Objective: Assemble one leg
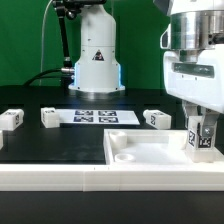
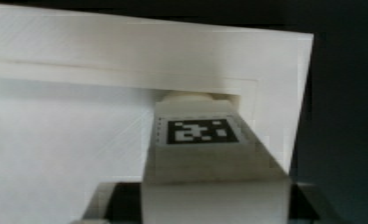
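Observation:
My gripper (image 1: 203, 132) is shut on a leg (image 1: 202, 140), a small white block with a black-and-white tag. It holds the leg upright over the near right corner of the white tabletop panel (image 1: 150, 152), at the exterior view's right. The leg's lower end is at the panel's surface; whether it sits in a socket is hidden. In the wrist view the leg (image 2: 202, 140) fills the middle between my dark fingers (image 2: 124, 200), with my gripper (image 2: 207, 198) around it and the panel (image 2: 92, 100) behind. Three more legs lie on the table: (image 1: 10, 119), (image 1: 50, 117), (image 1: 157, 119).
The marker board (image 1: 95, 116) lies flat behind the panel, in front of the robot base (image 1: 95, 60). A long white rail (image 1: 60, 177) runs along the front of the table. The table surface is black.

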Available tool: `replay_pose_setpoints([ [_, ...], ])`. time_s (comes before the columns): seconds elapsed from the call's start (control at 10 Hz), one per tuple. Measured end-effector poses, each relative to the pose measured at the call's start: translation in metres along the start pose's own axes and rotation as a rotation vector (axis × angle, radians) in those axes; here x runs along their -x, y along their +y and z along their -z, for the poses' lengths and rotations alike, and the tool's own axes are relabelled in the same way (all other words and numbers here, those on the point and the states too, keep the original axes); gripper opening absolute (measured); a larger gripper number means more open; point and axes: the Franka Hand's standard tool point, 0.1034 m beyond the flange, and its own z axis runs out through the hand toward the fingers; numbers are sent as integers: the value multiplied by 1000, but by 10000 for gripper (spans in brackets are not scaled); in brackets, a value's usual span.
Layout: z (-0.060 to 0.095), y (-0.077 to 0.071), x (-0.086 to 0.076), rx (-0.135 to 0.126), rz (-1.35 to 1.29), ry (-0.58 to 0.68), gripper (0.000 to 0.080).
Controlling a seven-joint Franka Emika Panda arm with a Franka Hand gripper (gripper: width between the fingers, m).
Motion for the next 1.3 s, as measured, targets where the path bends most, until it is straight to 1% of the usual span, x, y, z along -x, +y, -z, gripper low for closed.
replay_pose_setpoints([
  [0.2,0,0,-1,2,-133,2,294],
  [0.6,0,0,-3,1,-251,2,294],
  [0.7,-1,1,-2,2,-249,1,475],
  [0.8,-1,1,-2,2,-245,1,475],
  [0.9,-1,1,-2,2,-245,1,596],
  [1.0,-1,1,-2,2,-233,1,633],
  [1.2,-1,1,-1,1,-188,0,646],
  [1.3,-1,1,-1,1,-118,0,649],
])
